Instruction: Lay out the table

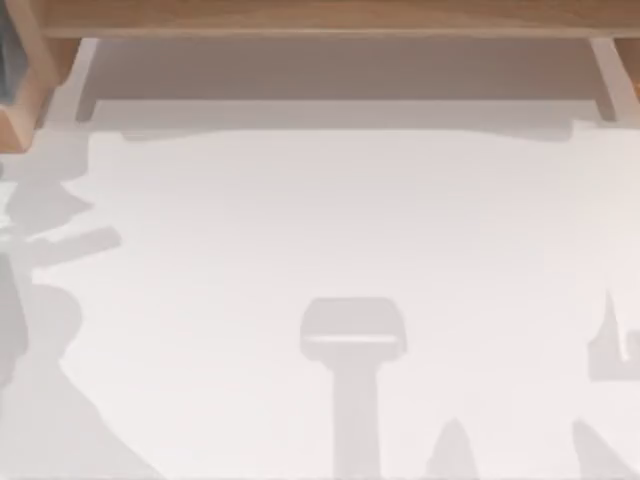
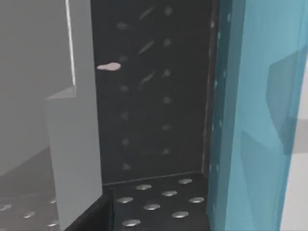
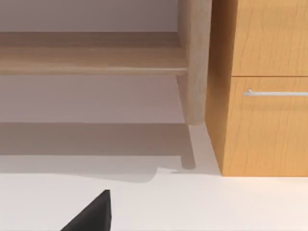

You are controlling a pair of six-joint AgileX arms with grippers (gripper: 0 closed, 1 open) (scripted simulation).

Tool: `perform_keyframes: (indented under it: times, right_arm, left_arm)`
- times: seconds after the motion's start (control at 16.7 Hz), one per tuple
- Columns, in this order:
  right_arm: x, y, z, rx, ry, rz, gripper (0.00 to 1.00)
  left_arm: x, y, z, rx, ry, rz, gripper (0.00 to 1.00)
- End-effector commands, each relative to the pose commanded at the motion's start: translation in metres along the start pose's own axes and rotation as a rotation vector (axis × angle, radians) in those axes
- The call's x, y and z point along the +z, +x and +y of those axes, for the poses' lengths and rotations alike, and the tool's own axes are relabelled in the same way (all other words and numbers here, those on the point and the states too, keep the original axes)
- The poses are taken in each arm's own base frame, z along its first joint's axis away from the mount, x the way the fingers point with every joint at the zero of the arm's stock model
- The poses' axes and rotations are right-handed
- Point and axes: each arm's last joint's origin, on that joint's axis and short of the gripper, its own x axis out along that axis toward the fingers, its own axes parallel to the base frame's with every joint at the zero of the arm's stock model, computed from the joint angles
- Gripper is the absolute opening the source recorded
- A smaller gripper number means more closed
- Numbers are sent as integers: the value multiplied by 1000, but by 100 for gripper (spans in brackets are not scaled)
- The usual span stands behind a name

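From above, the floor [image 1: 330, 220] spreads as a plain matte white surface across nearly the whole view, bare apart from grey shadows falling on it: a blocky shape on a stem near the lower middle, jagged ones along the left edge and at the lower right; a wooden shelf [image 1: 320, 15] runs along the far edge, with a wooden upright at the far left corner.

The left wrist camera looks at a dark perforated panel [image 2: 154, 96] standing upright, with a studded dark floor at its foot; a grey block [image 2: 72, 154] stands to one side and a translucent blue panel [image 2: 255, 115] to the other; whether the left pincer is open or closed, I cannot tell.

The right wrist camera looks across the white floor to a wooden cabinet [image 3: 264, 96] with a metal drawer handle [image 3: 274, 93], a round wooden post [image 3: 195, 62] beside it and a low wooden ledge behind; a black finger tip [image 3: 94, 214] pokes in over the floor; the right pincer's opening cannot be told.
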Motion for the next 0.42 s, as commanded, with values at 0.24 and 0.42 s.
perform_keyframes:
  times: [0.24, 0.42]
  right_arm:
    - [0, 0, 0, 0, 0, 0, 100]
    - [0, 0, 0, 0, 0, 0, 100]
  left_arm:
    - [0, -26, -4, 9, 6, 3, 100]
    - [0, -36, -14, -10, -3, 6, 100]
